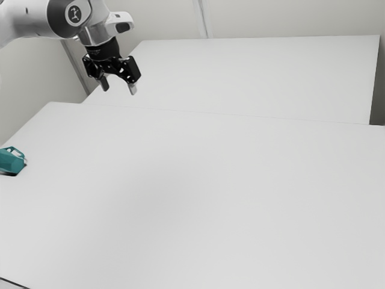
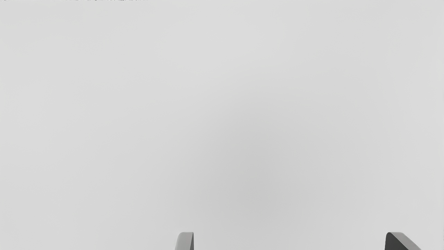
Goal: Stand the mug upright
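From where I'm standing, the teal, many-sided mug with a looped handle (image 1: 10, 162) sits out at nine o'clock on the exterior view's face, partly cut off by the edge there, resting on the broad, plain white table (image 1: 210, 198). Its handle (image 1: 15, 151) rides along the upper side of the body, reaching toward one o'clock, so I'd take the mug to be lying on its side rather than standing; which way its mouth points, I can't tell. The black two-finger gripper (image 1: 118, 88) on the white jointed arm (image 1: 36, 19) hangs well above the tabletop, up toward eleven o'clock, its jaws spread wide with nothing between them. In the wrist view there's just pale tabletop beyond the fingertips. With the mug down and the hand free, the step in hand looks to me like getting over to it. From the gripper, that means travelling toward eight o'clock and dropping low, jaws kept wide, then lining them up across the body or the handle. After a firm grip, the mug wants lifting a little and rolling onto its base. A shallow pinch on those slanted faces could let it slip or spin.
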Tool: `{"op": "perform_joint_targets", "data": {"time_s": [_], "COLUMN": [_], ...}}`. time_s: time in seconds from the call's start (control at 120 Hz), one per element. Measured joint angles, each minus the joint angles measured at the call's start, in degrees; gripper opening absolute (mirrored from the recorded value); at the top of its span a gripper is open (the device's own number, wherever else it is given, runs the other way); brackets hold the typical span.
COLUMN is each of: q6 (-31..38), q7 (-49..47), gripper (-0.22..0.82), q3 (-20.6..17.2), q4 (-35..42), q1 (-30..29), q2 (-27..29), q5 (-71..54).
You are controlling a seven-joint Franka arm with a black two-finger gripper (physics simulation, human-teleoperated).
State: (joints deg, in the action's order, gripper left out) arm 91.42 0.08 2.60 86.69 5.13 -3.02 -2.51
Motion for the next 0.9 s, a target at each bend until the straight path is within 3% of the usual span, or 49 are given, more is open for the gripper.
{"op": "perform_joint_targets", "data": {"time_s": [0.308, 0.542, 0.683, 0.9], "q6": [0.31, 0.01, 0.26, 3.72], "q7": [-0.05, 0.04, -0.11, 1.15], "gripper": [0.6, 0.6, 0.6, 0.6], "q3": [-0.05, -0.06, 0.01, 0.21], "q4": [0.1, 2.52, 7.93, 18.32], "q1": [0.76, -0.11, -1.29, -7.72], "q2": [0.29, 4.13, 7.73, 12.93], "q5": [0.03, 0.03, 0.98, 3.81]}}
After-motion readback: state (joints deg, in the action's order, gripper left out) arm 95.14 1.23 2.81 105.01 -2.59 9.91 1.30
